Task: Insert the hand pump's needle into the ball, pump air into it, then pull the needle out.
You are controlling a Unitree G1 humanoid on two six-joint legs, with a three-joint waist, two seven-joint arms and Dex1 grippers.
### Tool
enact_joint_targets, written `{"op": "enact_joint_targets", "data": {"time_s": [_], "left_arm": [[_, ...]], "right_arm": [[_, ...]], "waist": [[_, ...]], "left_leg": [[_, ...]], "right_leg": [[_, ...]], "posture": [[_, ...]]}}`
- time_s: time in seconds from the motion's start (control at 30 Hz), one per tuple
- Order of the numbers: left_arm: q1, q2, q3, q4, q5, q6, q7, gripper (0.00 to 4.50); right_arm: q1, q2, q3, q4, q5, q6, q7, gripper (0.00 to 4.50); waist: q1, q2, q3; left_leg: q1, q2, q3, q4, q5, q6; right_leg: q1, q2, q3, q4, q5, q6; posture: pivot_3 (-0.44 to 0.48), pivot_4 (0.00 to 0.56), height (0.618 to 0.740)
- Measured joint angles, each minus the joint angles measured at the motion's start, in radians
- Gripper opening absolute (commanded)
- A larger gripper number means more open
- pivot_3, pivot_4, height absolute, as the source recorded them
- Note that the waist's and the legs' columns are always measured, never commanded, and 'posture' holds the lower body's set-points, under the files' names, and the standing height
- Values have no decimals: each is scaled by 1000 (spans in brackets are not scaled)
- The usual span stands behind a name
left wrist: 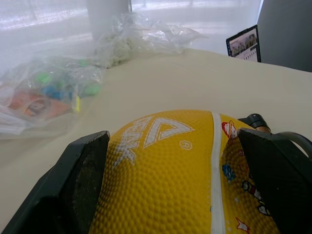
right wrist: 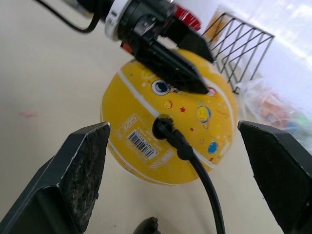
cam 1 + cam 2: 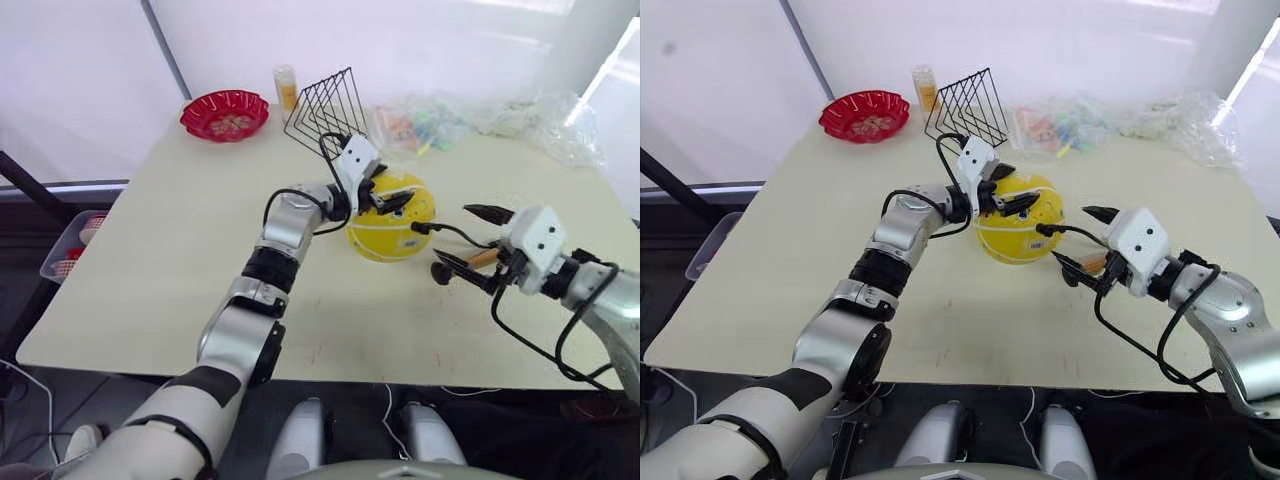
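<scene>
The yellow ball (image 3: 391, 218) sits mid-table, the needle's black connector (image 2: 163, 127) seated in its valve with the hose (image 2: 202, 173) trailing toward the right arm. The left gripper (image 3: 385, 197) straddles the ball's top, fingers spread against it, steadying it. The right gripper (image 3: 468, 243) hangs released just beside the ball, over the hand pump (image 3: 466, 263) lying on the table (image 3: 180, 270). Insertion looks done; next the connector at the valve must be grasped.

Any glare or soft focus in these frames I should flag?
Eye views: backdrop behind the table blown out white. Left wrist view: ball texture crisp, plastic bags behind soft and glary. Right wrist view: hose connector at the ball sharp, wire rack soft.
</scene>
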Motion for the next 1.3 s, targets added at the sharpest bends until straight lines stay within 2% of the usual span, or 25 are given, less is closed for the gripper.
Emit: {"op": "enact_joint_targets", "data": {"time_s": [0.07, 0.13, 0.47, 0.57, 0.6, 0.7, 0.8, 1.3], "left_arm": [[6, -10, 5, 2, 0, -11, 8, 4500], [8, -13, 6, 2, 0, -16, 10, 4500], [13, -30, 20, 18, -2, -39, 18, 4500], [13, -33, 22, 23, -2, -41, 20, 4500], [13, -36, 24, 27, -2, -44, 21, 4500], [12, -38, 28, 34, -2, -49, 21, 4500], [8, -40, 42, 45, -2, -54, 24, 4500], [5, -60, 37, 100, 28, -122, 48, 4500]], "right_arm": [[-92, -11, 58, 53, -48, 29, 24, 4381], [-127, -20, 88, 69, -76, 36, 41, 4381], [-231, -17, 208, 184, -276, -45, 83, 4381], [-242, -13, 231, 206, -331, -102, 84, 3602], [-243, -8, 237, 223, -358, -135, 84, 2925], [-243, 2, 239, 247, -385, -165, 84, 1676], [-236, 17, 242, 255, -400, -193, 97, 103], [-180, 18, 179, 266, -381, -251, 119, 13]], "waist": [[-1, 0, 0], [1, 0, 0], [5, 0, 0], [5, 0, 0], [6, 0, 0], [6, 0, 0], [5, 0, 0], [19, 0, 0]], "left_leg": [[0, 0, 0, 0, 0, 0], [-1, 0, -1, 0, 0, 0], [-1, -1, -1, 0, 0, 0], [-1, -1, -1, 0, 0, 0], [-1, -1, -1, 0, 0, 0], [-1, -1, -1, 0, 0, -1], [-1, -1, -1, 0, 0, -1], [-1, -1, -2, 0, 1, -1]], "right_leg": [[0, 0, 0, 0, 0, 0], [0, 0, -1, 0, 0, 0], [0, 0, -1, 0, 0, 0], [0, 0, -1, 0, 0, 0], [0, -1, -1, -1, 0, 0], [0, -1, -1, -1, 0, 0], [0, -1, -1, 0, 0, 0], [1, -1, -2, -1, 0, 0]], "posture": [[0, 150, 735], [0, 150, 735], [0, 150, 735], [0, 150, 735], [0, 150, 735], [0, 150, 735], [0, 150, 735], [0, 150, 735]]}}
